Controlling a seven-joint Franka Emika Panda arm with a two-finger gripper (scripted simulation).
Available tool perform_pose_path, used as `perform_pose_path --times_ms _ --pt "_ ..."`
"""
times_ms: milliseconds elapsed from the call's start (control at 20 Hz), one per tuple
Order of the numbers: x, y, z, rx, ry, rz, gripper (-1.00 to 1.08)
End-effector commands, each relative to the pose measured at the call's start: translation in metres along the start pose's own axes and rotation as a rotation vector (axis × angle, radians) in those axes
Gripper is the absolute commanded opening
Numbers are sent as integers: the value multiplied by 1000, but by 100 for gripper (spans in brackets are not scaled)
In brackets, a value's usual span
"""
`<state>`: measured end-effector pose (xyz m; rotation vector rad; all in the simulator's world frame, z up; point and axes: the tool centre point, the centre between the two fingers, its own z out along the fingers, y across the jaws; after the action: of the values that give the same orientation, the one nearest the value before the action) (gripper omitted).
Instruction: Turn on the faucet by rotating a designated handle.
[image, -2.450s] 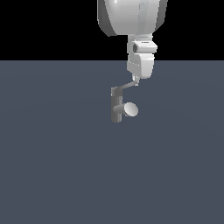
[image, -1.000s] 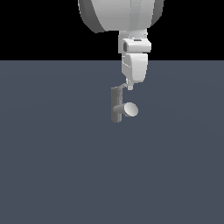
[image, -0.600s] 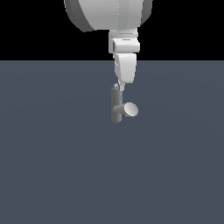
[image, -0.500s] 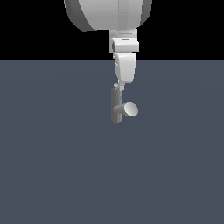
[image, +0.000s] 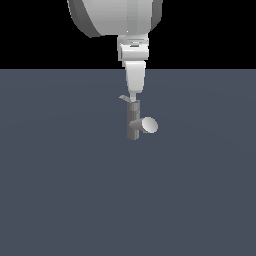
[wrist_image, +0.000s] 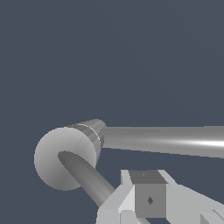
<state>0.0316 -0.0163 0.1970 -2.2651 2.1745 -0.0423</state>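
Observation:
The faucet (image: 133, 122) is a dark grey upright post with a stubby spout that ends in a pale oval face (image: 149, 125) on the exterior view's right. Its handle (image: 124, 97), a thin light grey lever, sticks out from the post's top toward the exterior view's left. My gripper (image: 132, 95) hangs straight down with its fingers together, the tips right at the post's top beside the handle's root. It grips nothing. In the wrist view the faucet (wrist_image: 65, 157) shows a round pale face, and a dark bar runs from it under my gripper (wrist_image: 151, 197).
The faucet stands alone on a flat blue-grey floor (image: 60, 190). The large white arm (image: 117, 17) hangs above it against a black background. In the wrist view a long grey bar (wrist_image: 166, 141) runs off sideways from the faucet.
My gripper has swept toward the exterior view's left across the post's top. The handle, which slanted toward the right before, now points left.

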Motion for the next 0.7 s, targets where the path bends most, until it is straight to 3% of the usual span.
perform_pose_path --times_ms 0,250,300,650 --pt "-49 -6 10 -10 -16 -61 -100" --pt "-68 -13 14 -17 -18 -71 -100" --pt "-13 -15 -1 2 3 6 -100" --pt "-30 -34 3 -4 -3 -14 -100"
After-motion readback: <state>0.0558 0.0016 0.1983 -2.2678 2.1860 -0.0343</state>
